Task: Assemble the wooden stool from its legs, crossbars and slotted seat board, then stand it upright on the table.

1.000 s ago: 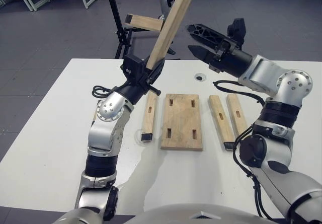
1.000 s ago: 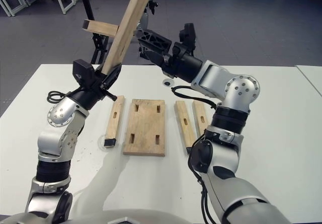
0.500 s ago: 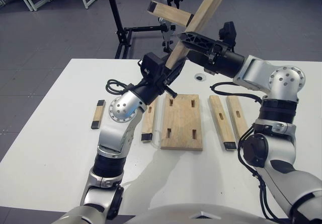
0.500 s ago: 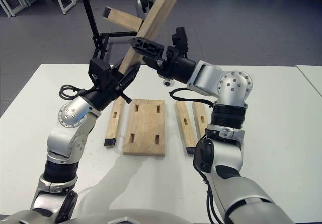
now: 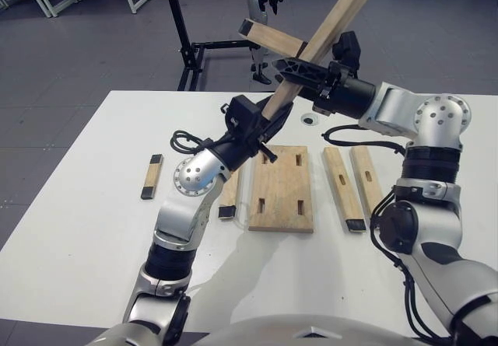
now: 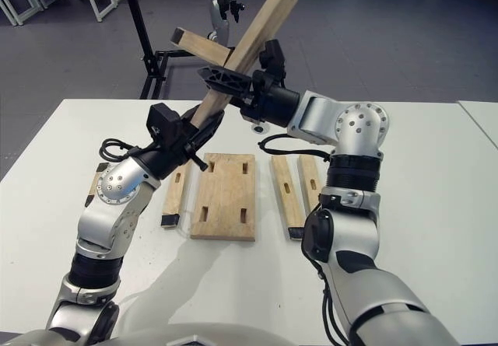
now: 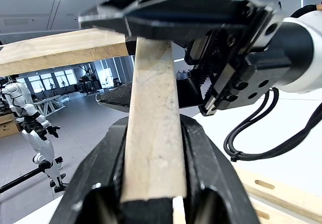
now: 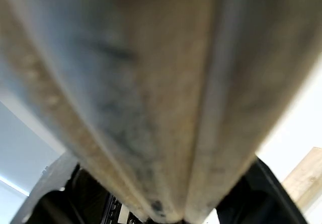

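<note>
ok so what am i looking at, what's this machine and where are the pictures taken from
This is a humanoid robot; each arm ends in a two-fingered end effector. Two pictures come from its head, looking down at a table; two from wrist cameras. On the table lie a slotted seat board, two slotted legs right of it, one left, and a short bar farther left. The left end effector holds up a leg with a crossbar joined across it; the right end effector is at that leg, higher up.

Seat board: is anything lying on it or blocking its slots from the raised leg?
Nothing visible does. The seat board lies bare with four open slots, loose legs lie beside it, not on it, and the raised leg sits in the left tool.
</note>
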`<state>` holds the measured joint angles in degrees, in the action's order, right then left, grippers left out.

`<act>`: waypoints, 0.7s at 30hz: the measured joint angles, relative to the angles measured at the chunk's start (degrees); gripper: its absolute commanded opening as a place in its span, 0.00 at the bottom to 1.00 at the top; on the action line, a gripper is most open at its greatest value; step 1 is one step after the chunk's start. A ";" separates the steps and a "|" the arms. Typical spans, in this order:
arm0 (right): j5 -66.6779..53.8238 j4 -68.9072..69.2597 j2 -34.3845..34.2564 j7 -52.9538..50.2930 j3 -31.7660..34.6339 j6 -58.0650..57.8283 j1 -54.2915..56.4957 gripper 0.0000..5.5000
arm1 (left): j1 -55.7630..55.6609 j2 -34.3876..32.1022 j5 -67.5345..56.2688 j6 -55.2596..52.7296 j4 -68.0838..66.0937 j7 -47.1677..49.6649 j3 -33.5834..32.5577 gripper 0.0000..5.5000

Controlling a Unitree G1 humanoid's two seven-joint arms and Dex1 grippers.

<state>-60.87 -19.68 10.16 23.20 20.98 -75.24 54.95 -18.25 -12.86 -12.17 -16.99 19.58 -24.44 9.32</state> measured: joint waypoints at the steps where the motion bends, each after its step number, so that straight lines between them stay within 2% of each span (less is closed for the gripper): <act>1: 0.41 -0.21 0.11 -0.01 -0.26 0.00 0.00 0.39 | 0.19 -0.06 0.04 0.04 -0.01 -0.03 0.02 0.19; 10: 0.45 -0.44 0.47 0.70 -1.37 -0.84 0.04 0.39 | 0.71 -1.12 0.17 1.86 -0.39 -0.67 0.07 0.19; 11: 0.45 -0.36 0.49 0.70 -1.38 -0.85 0.03 0.39 | 0.74 -1.12 0.20 1.93 -0.39 -0.67 0.08 0.26; 13: 0.48 -0.23 1.16 0.70 -1.51 -2.27 -0.13 0.38 | 1.15 -1.57 -0.10 2.06 -0.36 -2.32 0.32 0.34; 21: 0.67 1.67 1.17 0.30 -1.31 -1.99 -2.93 0.38 | 2.06 -2.88 -5.20 -2.80 4.41 -3.89 -1.02 0.56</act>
<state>-60.20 -18.00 11.32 23.49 19.68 -77.22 52.01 -16.20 -15.74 -17.37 -19.79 23.99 -28.32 8.29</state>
